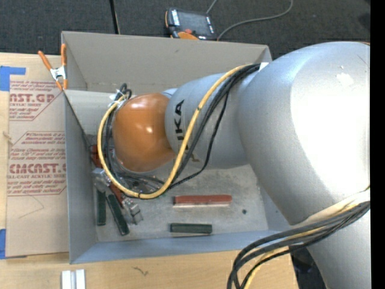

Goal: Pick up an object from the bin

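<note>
the gripper (131, 212) sits low in the near-left corner of the bin (162, 59), just beside two dark green sticks (101, 209). whether it is spread or pressed together cannot be told. a red-brown bar (201, 201) lies to its right.

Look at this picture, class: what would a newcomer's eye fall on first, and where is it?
The big silver arm comes in from the right and reaches down into the grey bin. Its round orange cover, looped by a yellow cable, hangs over the bin's left half. On the bin floor nearer the front lie a reddish-brown bar and a dark green bar, not touching.
</note>
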Controlling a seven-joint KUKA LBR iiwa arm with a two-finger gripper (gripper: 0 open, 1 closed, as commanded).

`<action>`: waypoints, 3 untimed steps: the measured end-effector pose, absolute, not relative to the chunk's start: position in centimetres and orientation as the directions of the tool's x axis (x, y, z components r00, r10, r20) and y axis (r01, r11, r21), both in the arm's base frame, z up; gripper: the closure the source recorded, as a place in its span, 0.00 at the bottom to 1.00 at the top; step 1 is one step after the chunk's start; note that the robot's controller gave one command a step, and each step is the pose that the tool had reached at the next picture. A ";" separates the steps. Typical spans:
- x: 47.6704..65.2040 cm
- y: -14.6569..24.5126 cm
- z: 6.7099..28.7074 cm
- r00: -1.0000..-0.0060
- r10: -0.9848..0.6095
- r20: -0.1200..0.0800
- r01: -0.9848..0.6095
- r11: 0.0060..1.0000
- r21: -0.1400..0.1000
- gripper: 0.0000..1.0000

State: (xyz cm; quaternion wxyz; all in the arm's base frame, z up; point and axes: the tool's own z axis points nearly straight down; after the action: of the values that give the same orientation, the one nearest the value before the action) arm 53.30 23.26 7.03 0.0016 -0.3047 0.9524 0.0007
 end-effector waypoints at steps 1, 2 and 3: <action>53.5 23.3 7.2 -0.816 -0.578 -0.009 -0.578 0.816 0.001 1.00; 53.5 23.3 7.2 -0.816 -0.578 -0.009 -0.578 0.816 0.001 1.00; 50.3 22.4 15.5 -0.877 -0.481 -0.007 -0.481 0.877 0.001 1.00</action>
State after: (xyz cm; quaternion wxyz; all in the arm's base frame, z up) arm 50.27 22.39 15.47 0.0033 -0.2482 0.9687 0.0015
